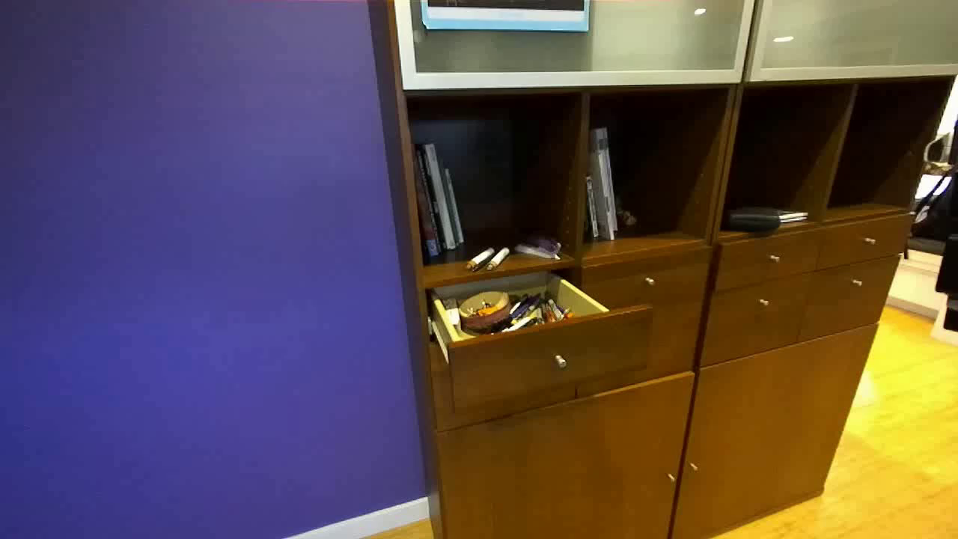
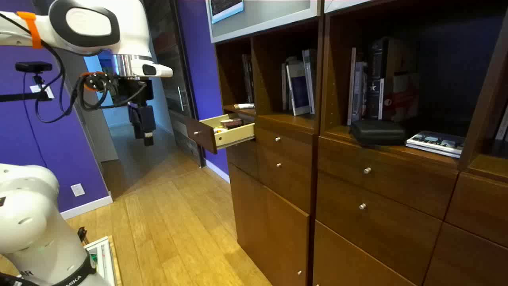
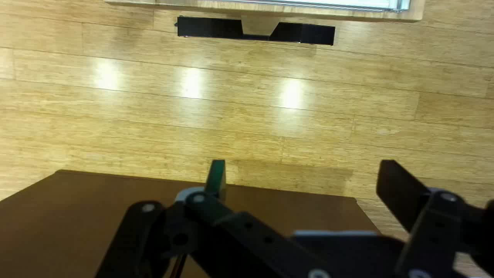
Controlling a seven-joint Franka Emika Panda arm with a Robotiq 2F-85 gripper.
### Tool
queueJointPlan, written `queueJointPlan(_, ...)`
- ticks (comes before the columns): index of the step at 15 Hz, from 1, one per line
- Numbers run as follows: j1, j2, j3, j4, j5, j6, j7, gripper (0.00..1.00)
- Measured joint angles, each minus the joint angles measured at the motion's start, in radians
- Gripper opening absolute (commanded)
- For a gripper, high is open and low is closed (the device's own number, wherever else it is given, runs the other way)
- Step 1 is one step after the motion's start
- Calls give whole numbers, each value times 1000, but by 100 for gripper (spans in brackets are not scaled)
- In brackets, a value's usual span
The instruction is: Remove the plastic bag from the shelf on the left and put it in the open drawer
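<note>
A clear plastic bag with purple contents (image 1: 540,247) lies at the right front of the left shelf (image 1: 447,274) in an exterior view. Below it, the open drawer (image 1: 516,370) holds a round container (image 1: 485,318) and several pens. The drawer also shows in an exterior view (image 2: 237,136); the bag cannot be made out there. My gripper (image 2: 147,139) points down in the air, in front of the cabinet and apart from the drawer. In the wrist view my gripper (image 3: 303,164) has its fingers wide apart with nothing between them.
Two white-and-brown markers (image 1: 489,259) lie on the shelf beside the bag. Books (image 1: 440,198) stand at its left side. The drawer front juts out from the cabinet (image 1: 569,457). A black case (image 2: 377,132) sits on a farther shelf. A purple wall (image 1: 209,262) borders the cabinet.
</note>
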Motion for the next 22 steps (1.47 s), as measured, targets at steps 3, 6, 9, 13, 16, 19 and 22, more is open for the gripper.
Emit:
queueJointPlan(3, 0, 0, 0, 0, 0, 0, 0, 100)
queueJointPlan(6, 0, 0, 0, 0, 0, 0, 0, 100)
queueJointPlan(9, 0, 0, 0, 0, 0, 0, 0, 100)
queueJointPlan(13, 0, 0, 0, 0, 0, 0, 0, 100)
queueJointPlan(16, 0, 0, 0, 0, 0, 0, 0, 100)
queueJointPlan(19, 0, 1, 1, 2, 0, 1, 0, 100)
queueJointPlan(22, 16, 46, 31, 70, 2, 6, 1, 100)
